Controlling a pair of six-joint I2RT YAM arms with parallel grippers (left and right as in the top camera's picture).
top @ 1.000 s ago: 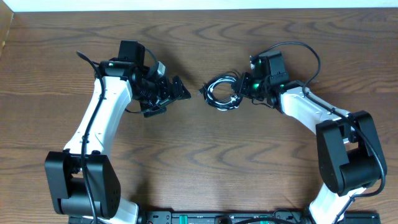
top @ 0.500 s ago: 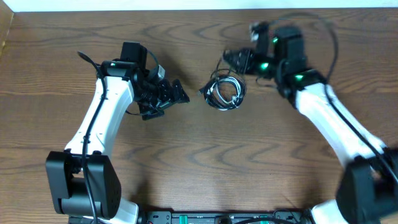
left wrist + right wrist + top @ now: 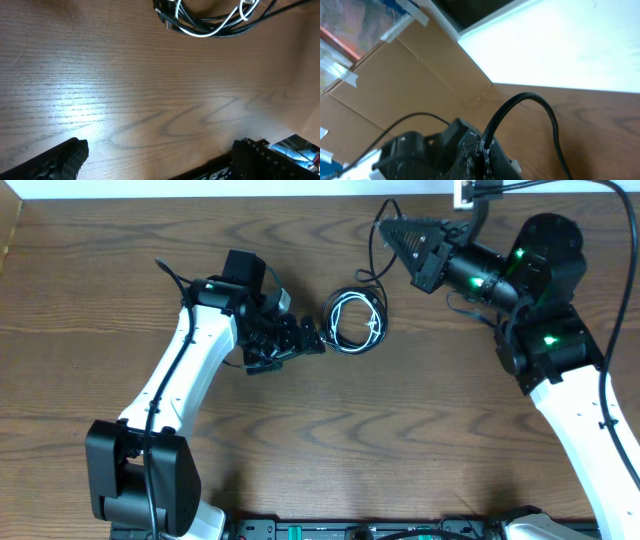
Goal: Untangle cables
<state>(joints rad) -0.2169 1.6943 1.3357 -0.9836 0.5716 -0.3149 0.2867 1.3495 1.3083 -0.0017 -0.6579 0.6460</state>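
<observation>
Because a tangle has to be pulled from two sides, we read the arms as sharing the work. The right pincer (image 3: 393, 228) is clenched on one black cable (image 3: 527, 95), which arcs out from between its fingers in the wrist view. It hangs up off the table (image 3: 300, 450) toward the far edge, right of centre, likely so that strand can draw clear of the rest. The cables (image 3: 355, 322) lie as a small coil of black loops with a white one among them, flat on the wood at mid-table. The coil is nearer than that pincer and to its left, and a thin black line runs from it up to the pincer's tip. The left pincer (image 3: 312, 340) is released, jaws wide, low over the wood just left of the coil and not touching it. We judge it is placed there to pin or take the bundle while the right arm pulls.
</observation>
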